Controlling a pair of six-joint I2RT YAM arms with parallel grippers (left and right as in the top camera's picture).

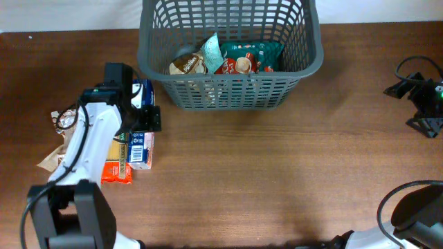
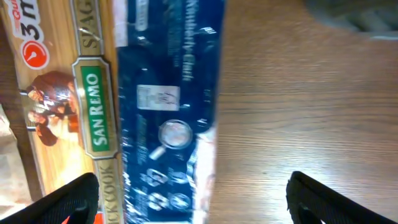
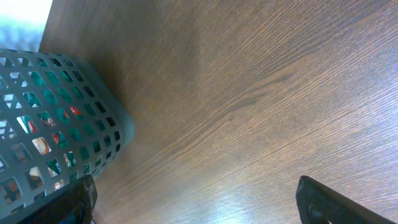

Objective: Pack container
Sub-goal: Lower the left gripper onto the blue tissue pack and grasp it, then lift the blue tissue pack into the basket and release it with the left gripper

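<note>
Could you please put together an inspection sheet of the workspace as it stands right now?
Surface: brown wooden table, no spills seen.
Job's things: grey container upright at the far edge, holding a green packet and a few others. A blue packet and a San Remo packet lie side by side outside it, to the left.
Clutter: crumpled brown wrapper near the left edge.
Grippers: left gripper open, over the blue packet. Right gripper open, over bare wood beside the container.
Cables: black cable looped at the right edge.
Surroundings: white backdrop behind the table.
</note>
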